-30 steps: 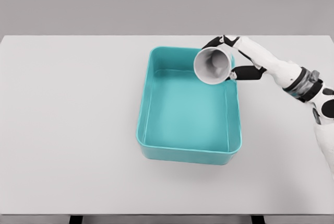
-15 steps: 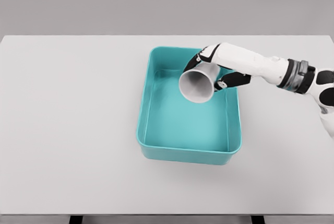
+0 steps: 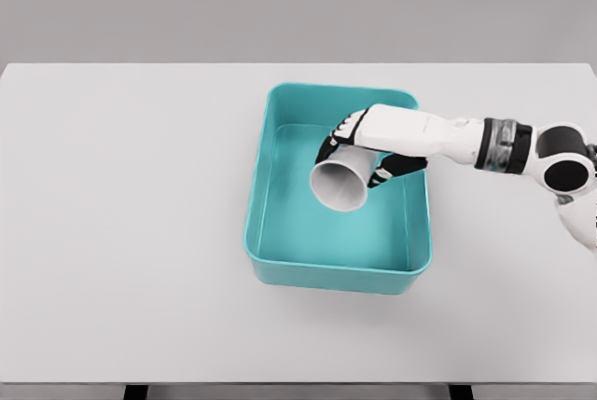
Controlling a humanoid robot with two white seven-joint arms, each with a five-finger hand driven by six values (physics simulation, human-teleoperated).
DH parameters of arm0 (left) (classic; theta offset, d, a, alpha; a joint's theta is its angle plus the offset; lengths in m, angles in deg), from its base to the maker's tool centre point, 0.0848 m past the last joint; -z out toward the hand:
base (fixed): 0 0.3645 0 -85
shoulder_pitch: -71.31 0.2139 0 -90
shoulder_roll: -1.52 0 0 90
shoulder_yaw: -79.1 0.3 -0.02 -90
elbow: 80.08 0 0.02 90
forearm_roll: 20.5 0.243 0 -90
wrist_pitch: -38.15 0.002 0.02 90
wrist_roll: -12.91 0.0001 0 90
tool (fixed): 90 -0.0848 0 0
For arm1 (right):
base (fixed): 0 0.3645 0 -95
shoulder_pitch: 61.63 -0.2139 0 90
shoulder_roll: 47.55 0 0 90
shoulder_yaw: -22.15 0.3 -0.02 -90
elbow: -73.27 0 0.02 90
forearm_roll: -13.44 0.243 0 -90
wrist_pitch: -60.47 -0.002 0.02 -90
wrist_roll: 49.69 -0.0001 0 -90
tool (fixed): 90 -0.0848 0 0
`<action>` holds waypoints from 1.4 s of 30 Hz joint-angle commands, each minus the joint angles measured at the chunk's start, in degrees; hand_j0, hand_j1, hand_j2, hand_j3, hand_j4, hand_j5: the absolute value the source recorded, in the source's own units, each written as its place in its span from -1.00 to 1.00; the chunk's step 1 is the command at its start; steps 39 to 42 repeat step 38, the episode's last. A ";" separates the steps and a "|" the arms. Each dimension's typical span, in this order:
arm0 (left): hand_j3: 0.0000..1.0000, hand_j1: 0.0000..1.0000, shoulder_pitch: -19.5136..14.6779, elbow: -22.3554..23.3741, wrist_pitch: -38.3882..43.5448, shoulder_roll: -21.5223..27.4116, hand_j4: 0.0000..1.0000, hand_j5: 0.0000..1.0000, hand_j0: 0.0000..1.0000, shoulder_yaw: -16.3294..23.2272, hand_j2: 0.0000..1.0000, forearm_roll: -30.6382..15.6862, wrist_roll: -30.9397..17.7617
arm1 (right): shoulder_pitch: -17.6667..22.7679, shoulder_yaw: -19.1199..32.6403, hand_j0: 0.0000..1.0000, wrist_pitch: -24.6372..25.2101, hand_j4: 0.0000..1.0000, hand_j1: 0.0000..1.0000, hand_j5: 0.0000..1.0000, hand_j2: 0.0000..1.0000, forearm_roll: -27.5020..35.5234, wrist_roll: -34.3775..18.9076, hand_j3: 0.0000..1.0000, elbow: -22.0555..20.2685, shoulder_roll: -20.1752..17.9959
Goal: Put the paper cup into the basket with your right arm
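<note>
Head view: the right hand [image 3: 368,153] grasps the white conical paper cup [image 3: 340,181] by its narrow base, tilted, mouth outward, above the interior of the teal rectangular plastic basket [image 3: 280,260] on the white table [image 3: 121,232]. The cup is probably light and crushable; a gentle grip on its side wall suits it.

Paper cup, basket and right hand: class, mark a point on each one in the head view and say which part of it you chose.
paper cup [image 3: 340,185], head view, inside of its open mouth.
basket [image 3: 331,276], head view, outer front wall.
right hand [image 3: 373,144], head view, back of the hand.
</note>
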 commanded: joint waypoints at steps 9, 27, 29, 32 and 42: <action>1.00 1.00 0.09 0.01 0.00 0.00 1.00 1.00 1.00 0.01 1.00 0.03 -0.01 | -1.23 -3.55 0.89 0.17 0.89 0.89 0.89 0.89 -0.78 0.03 0.89 -0.58 -0.15; 1.00 1.00 0.00 0.01 0.00 0.00 1.00 1.00 1.00 0.01 1.00 -0.06 -0.01 | 18.54 24.57 0.99 3.61 0.99 0.99 0.99 0.99 24.88 0.03 0.99 -9.64 -10.52; 1.00 1.00 0.09 0.01 0.00 0.00 1.00 1.00 1.00 0.01 1.00 0.03 -0.01 | 19.33 25.10 0.99 3.61 0.99 0.99 0.99 0.99 24.80 0.03 0.99 -9.55 -11.14; 1.00 1.00 0.09 0.01 0.00 0.00 1.00 1.00 1.00 0.01 1.00 0.03 -0.01 | 19.86 25.19 0.99 3.61 0.99 0.99 0.99 0.99 24.80 0.03 0.99 -9.29 -11.14; 1.00 1.00 0.00 0.01 0.00 0.00 1.00 1.00 1.00 0.01 1.00 0.03 -0.01 | 20.39 25.19 1.00 3.70 1.00 1.00 1.00 1.00 24.80 0.03 1.00 -8.41 -10.87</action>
